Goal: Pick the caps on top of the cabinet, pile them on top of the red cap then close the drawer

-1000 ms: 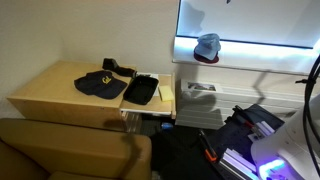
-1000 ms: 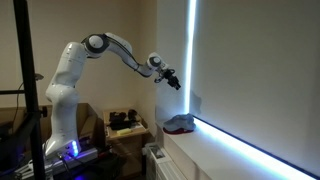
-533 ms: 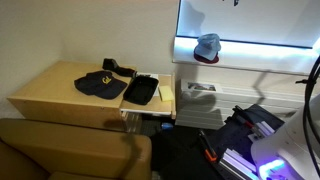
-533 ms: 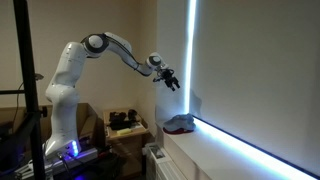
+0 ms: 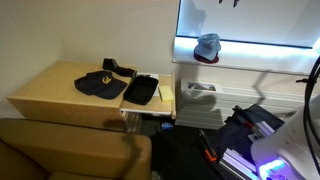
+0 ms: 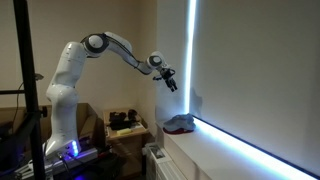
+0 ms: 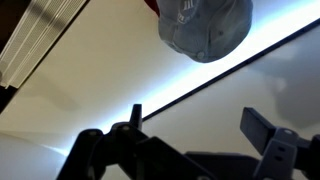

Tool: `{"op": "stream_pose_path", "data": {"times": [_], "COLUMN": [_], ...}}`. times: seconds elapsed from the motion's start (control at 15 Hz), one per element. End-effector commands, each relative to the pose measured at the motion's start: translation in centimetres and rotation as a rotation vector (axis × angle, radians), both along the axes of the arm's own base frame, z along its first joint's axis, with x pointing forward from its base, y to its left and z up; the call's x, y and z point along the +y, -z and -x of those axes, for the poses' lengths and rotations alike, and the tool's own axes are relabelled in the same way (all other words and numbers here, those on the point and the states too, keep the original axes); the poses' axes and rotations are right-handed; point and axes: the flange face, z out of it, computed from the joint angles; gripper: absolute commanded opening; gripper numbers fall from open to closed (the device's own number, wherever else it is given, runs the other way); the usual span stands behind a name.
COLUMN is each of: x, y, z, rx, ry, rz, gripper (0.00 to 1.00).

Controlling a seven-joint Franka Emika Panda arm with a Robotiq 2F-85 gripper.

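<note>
Released gripper hangs in open air above light blue cap, apparently near the sill edge.

The desk is pale yellowish wood, its flat top smooth with a faint sheen. The navy cap on it is soft, matt cloth. The drawer holds a black tray, perhaps plastic, though the view is too coarse to be sure. The light blue cap is matt cloth with stitched seams, and the red cap beneath looks alike. The ledge is smooth and white. The seat looks like brown leather.
</note>
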Motion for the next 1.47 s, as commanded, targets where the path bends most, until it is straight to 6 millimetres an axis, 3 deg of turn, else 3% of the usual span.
{"op": "stream_pose_path", "data": {"times": [0.0, 0.13, 0.2, 0.27, 0.33, 0.6, 0.8, 1.0, 1.2, 1.27, 1.4], "x": [-0.4, -1.0, 3.6, 4.3, 5.8, 14.3, 17.9, 20.4, 24.4, 22.4, 24.4], "y": [-1.1, -1.4, 5.0, 5.3, 7.0, 15.1, 18.2, 18.9, 16.5, 18.0, 17.2], "z": [0.7, 0.8, -1.7, -1.8, -2.4, -4.7, -5.2, -5.8, -6.5, -7.3, -7.6], "rx": [0.063, 0.105, 0.13, 0.147, 0.168, 0.243, 0.308, 0.339, 0.191, 0.263, 0.217], "ry": [-0.159, -0.254, -0.292, -0.339, -0.383, -0.588, -0.752, -0.923, -1.005, -0.958, -0.994], "rz": [-0.099, -0.14, -0.168, -0.182, -0.205, -0.267, -0.292, -0.263, -0.173, -0.201, -0.171], "gripper": [1.0, 1.0, 1.0, 1.0, 1.0, 1.0, 1.0, 1.0, 1.0, 1.0, 1.0]}}
